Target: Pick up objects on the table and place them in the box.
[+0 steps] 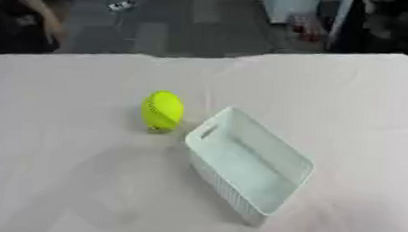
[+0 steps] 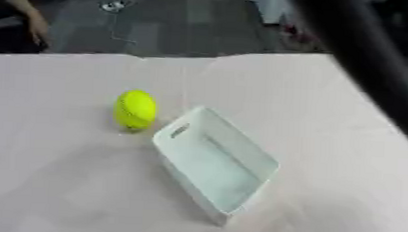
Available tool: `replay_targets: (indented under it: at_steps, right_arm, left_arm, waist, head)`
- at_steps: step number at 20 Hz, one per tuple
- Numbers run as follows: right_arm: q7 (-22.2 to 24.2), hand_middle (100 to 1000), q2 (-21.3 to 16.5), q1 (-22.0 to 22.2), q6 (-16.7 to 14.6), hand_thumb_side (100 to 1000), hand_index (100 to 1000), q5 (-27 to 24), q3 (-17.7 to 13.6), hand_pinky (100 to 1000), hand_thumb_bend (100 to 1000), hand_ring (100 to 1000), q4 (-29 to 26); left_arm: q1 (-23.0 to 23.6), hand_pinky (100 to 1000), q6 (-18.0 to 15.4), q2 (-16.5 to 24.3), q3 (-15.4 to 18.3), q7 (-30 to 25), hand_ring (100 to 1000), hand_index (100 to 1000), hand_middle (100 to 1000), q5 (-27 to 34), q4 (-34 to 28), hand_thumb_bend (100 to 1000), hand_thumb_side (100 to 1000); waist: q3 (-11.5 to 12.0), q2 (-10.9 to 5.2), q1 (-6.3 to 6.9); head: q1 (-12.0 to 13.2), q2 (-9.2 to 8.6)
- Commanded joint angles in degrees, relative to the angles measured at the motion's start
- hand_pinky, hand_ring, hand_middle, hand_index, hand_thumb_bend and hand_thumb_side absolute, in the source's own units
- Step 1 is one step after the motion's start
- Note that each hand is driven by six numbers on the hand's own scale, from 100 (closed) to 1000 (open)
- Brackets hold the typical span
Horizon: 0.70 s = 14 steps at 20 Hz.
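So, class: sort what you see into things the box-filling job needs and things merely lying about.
Belongs to the job:
yellow-green ball
pale box, empty

Just about:
white tablecloth
dark arm crossing the right eye view; no robot hand shows

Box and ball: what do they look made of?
The box looks like rigid moulded plastic, pale and matte: thin straight walls, a cut handle slot and ribbed outer side. The ball is bright yellow-green and dull, with no gloss, perhaps felt or rubber; the blur leaves that open.
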Motion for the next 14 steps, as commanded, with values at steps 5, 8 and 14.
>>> replay_targets:
  at_steps: [5,8,14]
  right_arm:
    - [-6.1,395,-2.5,-1.8,0.0,864,543,6.5,2.4,100,153,284,-0.8]
    - [-7.7,394,-2.7,-2.7,0.0,864,543,8.1,3.3,100,151,283,-0.8]
    - [-9.6,398,-3.4,-5.1,0.0,867,551,8.5,5.0,100,144,284,-0.8]
  left_arm:
    - [-8.1,720,-5.9,11.4,-3.5,-7.7,766,860,824,-5.4,12.4,336,857]
    - [-12.3,755,-9.0,12.8,-6.0,-11.2,781,864,829,-7.8,18.9,340,846]
    - [-19.7,832,-12.3,12.6,-11.1,-18.5,825,864,841,-13.0,28.1,349,830]
  waist:
    - [-1.2,-0.31,0.5]
    - [-2.1,-0.11,0.77]
    - [-4.4,0.33,1.54]
  head:
    - [1.6,-0.72]
    - [2.3,-1.35]
    - [4.3,-2.41]
